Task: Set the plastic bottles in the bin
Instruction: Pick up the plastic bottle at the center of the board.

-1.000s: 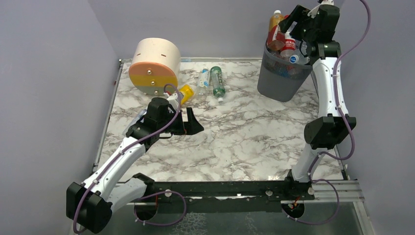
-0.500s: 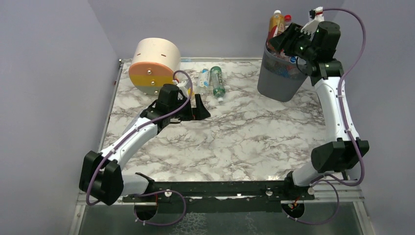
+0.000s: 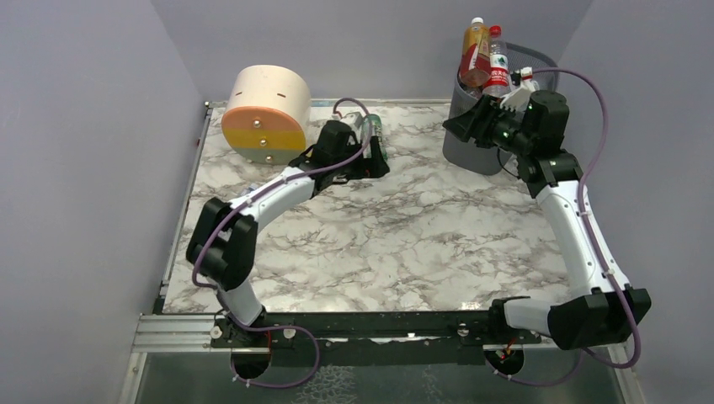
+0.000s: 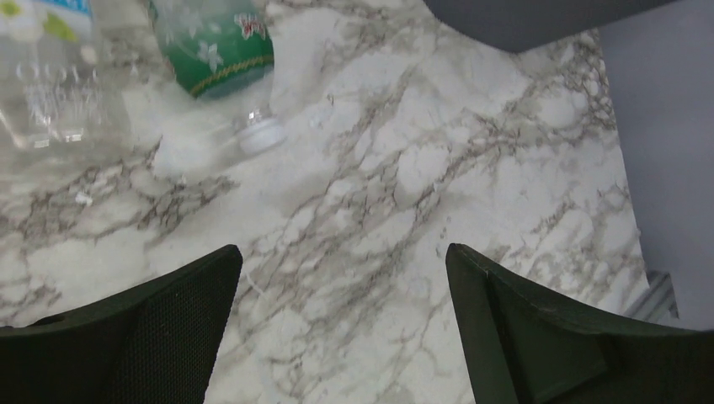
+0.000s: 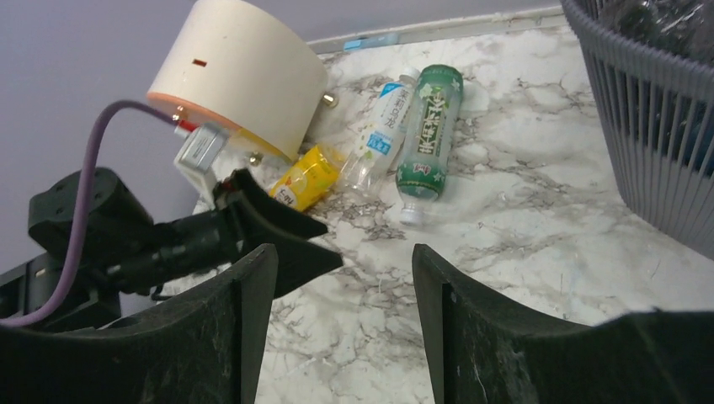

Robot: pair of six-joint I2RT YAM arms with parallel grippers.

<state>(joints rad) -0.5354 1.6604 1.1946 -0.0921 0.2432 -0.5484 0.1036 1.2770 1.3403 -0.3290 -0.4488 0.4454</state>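
Three plastic bottles lie on the marble beside the drawer unit: a green one, a clear one with a blue label and a yellow one. My left gripper hangs open just short of the green bottle and the clear bottle, with only marble between its fingers. In the top view the arm hides most of these bottles. The grey mesh bin holds several bottles; an orange one and a red-labelled one stick out. My right gripper is open and empty, in front of the bin.
The round beige, orange and yellow drawer unit stands at the back left, close to the bottles. Purple walls close in the table on the left, back and right. The left arm stretches diagonally across the table's left half.
The left arm reached from mid-table out to the bottles, gripper still open. The right gripper let go of the red-labelled bottle into the bin, dropped in front of it and narrowed its jaws.
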